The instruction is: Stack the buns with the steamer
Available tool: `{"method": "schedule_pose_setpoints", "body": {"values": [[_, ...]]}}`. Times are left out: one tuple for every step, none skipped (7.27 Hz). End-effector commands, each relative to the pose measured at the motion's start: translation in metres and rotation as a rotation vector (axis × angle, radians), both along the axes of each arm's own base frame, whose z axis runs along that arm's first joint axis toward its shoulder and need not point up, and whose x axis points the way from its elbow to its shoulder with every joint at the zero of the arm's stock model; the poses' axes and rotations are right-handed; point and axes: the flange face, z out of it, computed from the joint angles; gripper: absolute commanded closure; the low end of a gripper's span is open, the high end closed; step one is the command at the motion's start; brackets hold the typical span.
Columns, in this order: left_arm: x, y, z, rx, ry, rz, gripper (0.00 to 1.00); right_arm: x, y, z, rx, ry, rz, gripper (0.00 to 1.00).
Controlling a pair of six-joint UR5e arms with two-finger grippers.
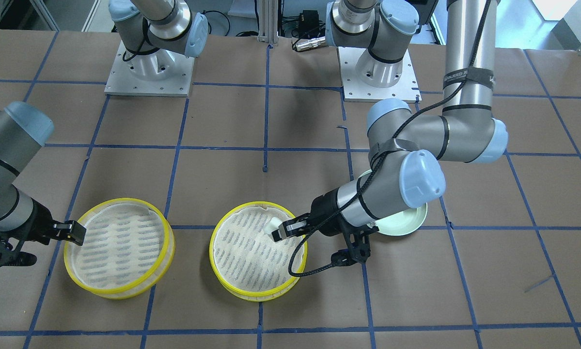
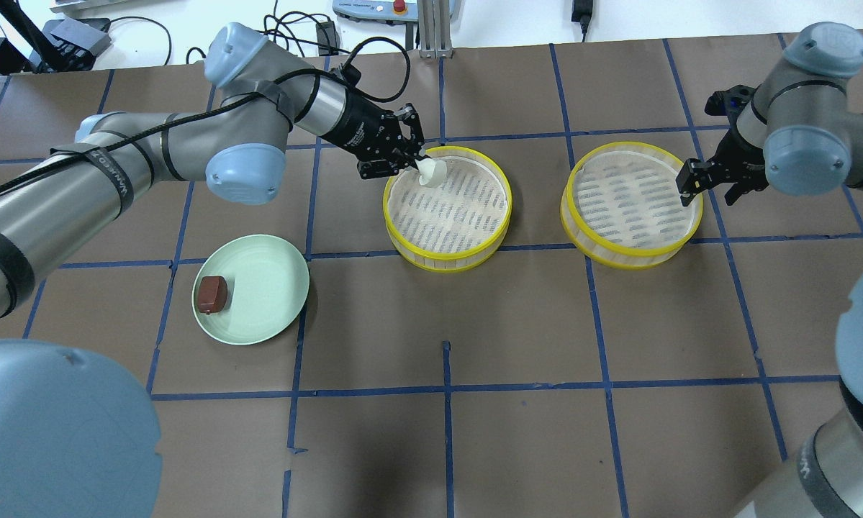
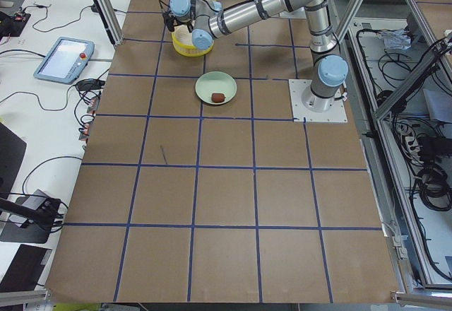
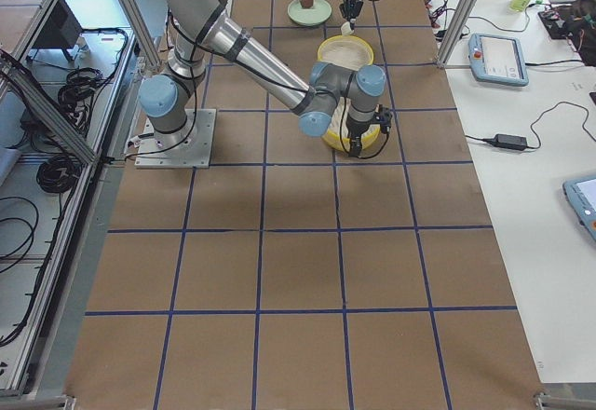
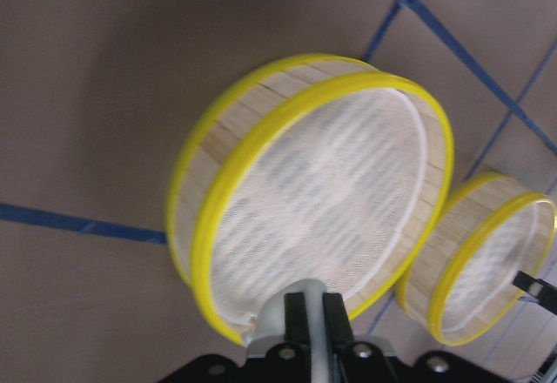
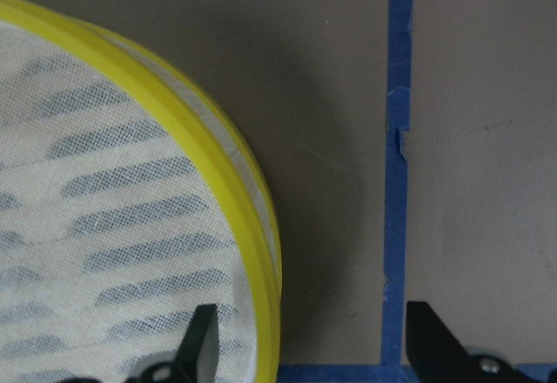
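My left gripper (image 2: pixel 415 162) is shut on the white dome bun (image 2: pixel 431 173) and holds it above the middle yellow-rimmed steamer (image 2: pixel 460 216). The front view shows the same gripper (image 1: pixel 281 230), bun (image 1: pixel 272 226) and steamer (image 1: pixel 251 257). The reddish-brown bun (image 2: pixel 211 295) lies on the pale green plate (image 2: pixel 265 288). My right gripper (image 2: pixel 690 183) is open, its jaws astride the right rim of the second steamer (image 2: pixel 629 208). The right wrist view shows that rim (image 6: pixel 257 244) between the fingers (image 6: pixel 204 339).
Both steamers stand side by side on brown paper with a blue tape grid. The plate is left of the middle steamer in the overhead view and partly hidden behind my left arm in the front view (image 1: pixel 411 223). Both arm bases (image 1: pixel 149 72) stand at the table's back.
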Motion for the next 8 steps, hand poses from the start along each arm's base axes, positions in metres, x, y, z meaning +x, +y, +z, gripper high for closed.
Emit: {"method": "schedule_pose_setpoints", "body": {"values": [[-0.007,0.005,0.003,-0.008,-0.042,0.032,0.0,-0.001,0.001,0.0,-0.006,-0.011,0.007,0.6],[-0.006,0.006,0.004,-0.014,-0.047,0.029,0.0,0.0,0.002,-0.001,0.002,-0.012,0.007,0.7],[0.007,0.007,0.011,-0.05,-0.141,0.032,0.0,0.0,0.003,-0.001,0.005,-0.014,0.002,0.8],[0.028,0.017,0.016,-0.063,-0.349,0.049,0.0,0.0,0.003,-0.001,0.004,-0.011,0.004,0.87],[0.051,0.032,0.005,-0.099,-0.582,-0.11,0.0,0.0,0.002,0.005,-0.005,-0.006,-0.005,0.92],[0.072,0.046,-0.002,-0.133,-0.767,-0.301,0.0,0.001,-0.002,0.017,-0.028,0.001,-0.019,0.93],[0.098,0.057,-0.014,-0.084,-0.905,-0.399,0.0,0.01,-0.011,0.043,-0.058,0.011,-0.028,0.93],[0.126,0.064,-0.029,-0.019,-0.951,-0.426,0.0,0.032,-0.021,0.066,-0.064,0.013,-0.053,0.93]]}}
